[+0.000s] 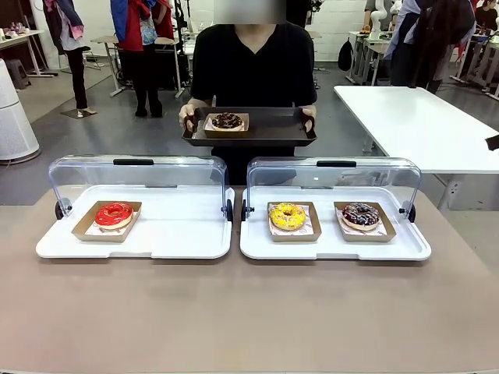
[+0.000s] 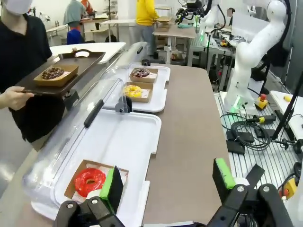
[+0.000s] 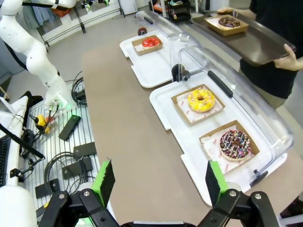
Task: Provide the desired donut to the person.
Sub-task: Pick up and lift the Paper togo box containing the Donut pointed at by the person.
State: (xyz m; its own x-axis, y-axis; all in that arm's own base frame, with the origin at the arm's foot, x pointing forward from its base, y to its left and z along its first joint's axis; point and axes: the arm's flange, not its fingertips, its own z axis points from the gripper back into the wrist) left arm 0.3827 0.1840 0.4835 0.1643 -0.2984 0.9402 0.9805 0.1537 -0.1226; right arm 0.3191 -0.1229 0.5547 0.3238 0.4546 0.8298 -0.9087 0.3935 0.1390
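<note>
The person (image 1: pixel 253 66) in a black shirt stands at the far side, holding a dark tray (image 1: pixel 273 131) with a chocolate donut (image 1: pixel 227 121) in a paper boat on it. On the table, a red donut (image 1: pixel 114 214) lies in the left white display tray (image 1: pixel 179 234). A yellow donut (image 1: pixel 287 216) and a dark sprinkled donut (image 1: pixel 360 215) lie in the right display tray (image 1: pixel 327 248). Both clear lids are raised. My left gripper (image 2: pixel 168 182) is open above the near table edge beside the red donut (image 2: pixel 89 181). My right gripper (image 3: pixel 158 182) is open, short of the sprinkled donut (image 3: pixel 235 144).
A white table (image 1: pixel 421 125) stands at the right behind the person. Bystanders stand far off at the back. Cables and boxes (image 3: pixel 71 156) lie on the slotted metal platform beside the table. Bare brown tabletop (image 1: pixel 249 312) spans the near side.
</note>
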